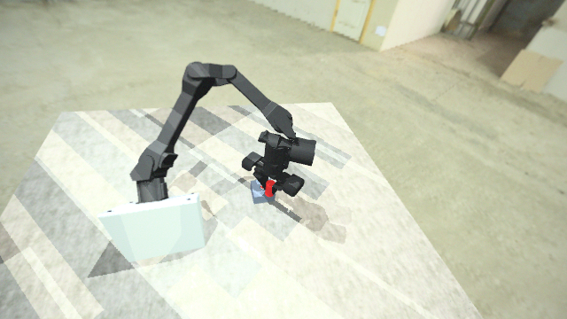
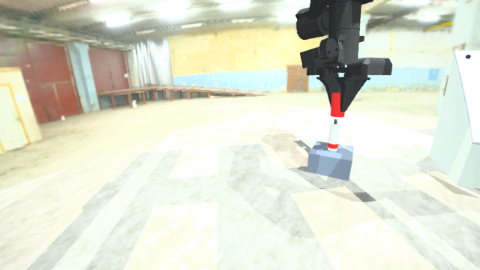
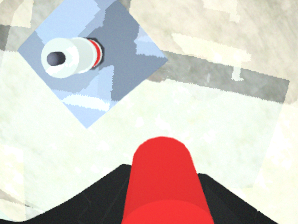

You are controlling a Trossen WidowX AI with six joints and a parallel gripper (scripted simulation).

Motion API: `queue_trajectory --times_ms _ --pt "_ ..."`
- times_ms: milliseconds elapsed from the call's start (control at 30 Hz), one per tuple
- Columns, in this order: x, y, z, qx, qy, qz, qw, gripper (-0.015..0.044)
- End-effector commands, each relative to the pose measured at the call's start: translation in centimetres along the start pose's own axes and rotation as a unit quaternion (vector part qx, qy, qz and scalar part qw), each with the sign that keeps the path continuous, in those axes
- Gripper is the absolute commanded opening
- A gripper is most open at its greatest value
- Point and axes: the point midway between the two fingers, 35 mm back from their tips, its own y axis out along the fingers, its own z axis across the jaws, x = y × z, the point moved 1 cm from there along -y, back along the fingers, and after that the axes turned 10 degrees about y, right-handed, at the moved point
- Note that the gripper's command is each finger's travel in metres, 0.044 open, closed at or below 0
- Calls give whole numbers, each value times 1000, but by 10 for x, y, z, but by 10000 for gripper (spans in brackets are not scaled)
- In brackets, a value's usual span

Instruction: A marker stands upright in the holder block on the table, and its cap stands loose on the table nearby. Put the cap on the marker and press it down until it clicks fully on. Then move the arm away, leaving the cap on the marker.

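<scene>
The holder block (image 2: 331, 160), a pale blue cube, rests on the patterned surface (image 2: 210, 210), with the white marker (image 2: 333, 136) standing upright in it, its dark tip uppermost. Directly above, the gripper (image 2: 337, 106) carries the red cap (image 2: 337, 105), the jaws clamped on the cap's sides. In the exterior view the cap's lower rim hangs just above the marker tip and appears close to in line with it; the two are not yet touching. In the wrist view the marker's end appears up and to the left of the cap, though that camera looks down at a slant, so how much true offset remains cannot be told from it alone.

The step in hand is judged to be alignment before descent. To do it well, the cap's open mouth should be brought squarely over the tip, with the cap's axis kept upright so that it matches the marker's. Descent should be straight down and slow until the mouth takes the tip, then firm to seat the cap. A sideways error could tilt the marker in its block or twist the cap between the jaws.

To the right stands a pale panel (image 2: 459, 124) near the arm's base. No brand, label or legible writing appears on the cap, the marker, the block or the panel.
</scene>
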Motion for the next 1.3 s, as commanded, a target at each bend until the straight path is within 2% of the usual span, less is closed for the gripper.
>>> queue_trajectory --times_ms 0,500,1267 --pt "12 -8 17 2 1 -2 1000 0" --pt "33 -27 59 4 1 -2 1000 0" --pt "34 1 58 3 1 -2 1000 0"
